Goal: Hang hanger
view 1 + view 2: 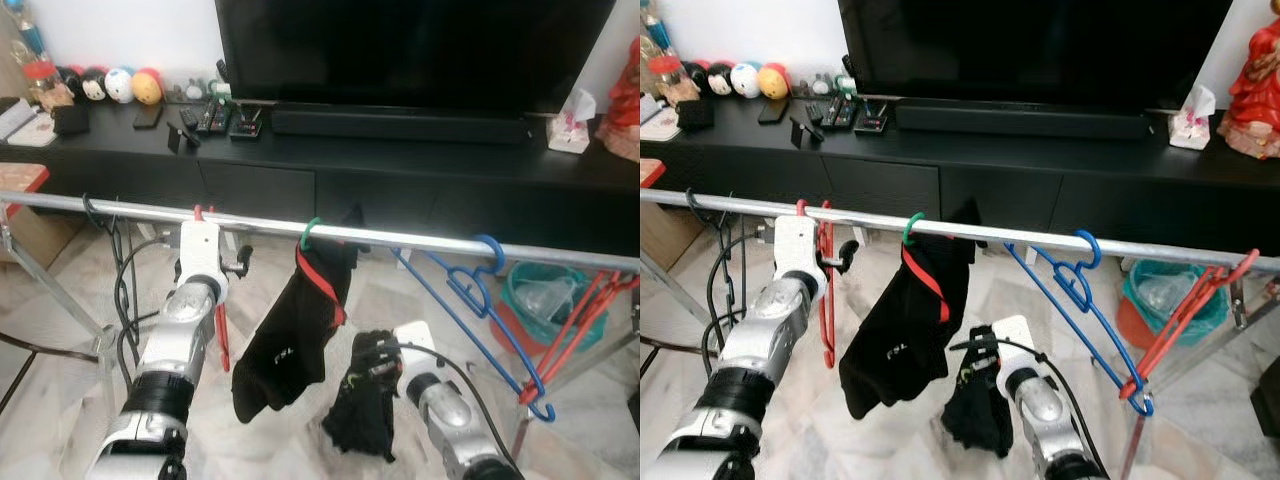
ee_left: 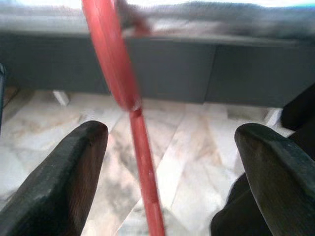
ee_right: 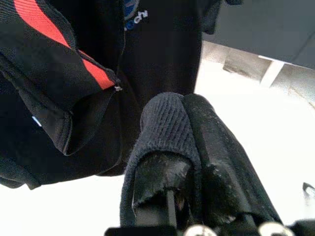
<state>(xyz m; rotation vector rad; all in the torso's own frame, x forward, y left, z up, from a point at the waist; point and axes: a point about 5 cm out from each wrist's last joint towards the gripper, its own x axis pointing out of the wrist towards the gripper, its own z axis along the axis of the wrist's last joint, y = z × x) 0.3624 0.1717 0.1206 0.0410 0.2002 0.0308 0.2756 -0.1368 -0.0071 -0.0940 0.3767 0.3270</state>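
Note:
A silver rail (image 1: pixel 420 240) crosses in front of me. A red hanger (image 1: pixel 222 335) hangs from it by its hook, at the left. My left gripper (image 2: pixel 172 135) is raised to the rail and open, one finger (image 2: pixel 78 162) on each side of the hanger's red bar (image 2: pixel 140 162), not touching it. Lower down, right of centre, my right gripper (image 3: pixel 184 105) is shut on a small black cloth (image 1: pixel 362 410) that drapes over its fingers. Between the arms, a black garment with a red stripe (image 1: pixel 295 335) hangs from a green hook (image 1: pixel 310 232).
A blue hanger (image 1: pixel 490 310) and red hangers (image 1: pixel 585 320) hang further right on the rail. Behind it stands a black TV cabinet (image 1: pixel 400 160) with a TV (image 1: pixel 410 50). Black cables (image 1: pixel 120 280) trail at the left, and a teal basket (image 1: pixel 530 290) sits on the marble floor.

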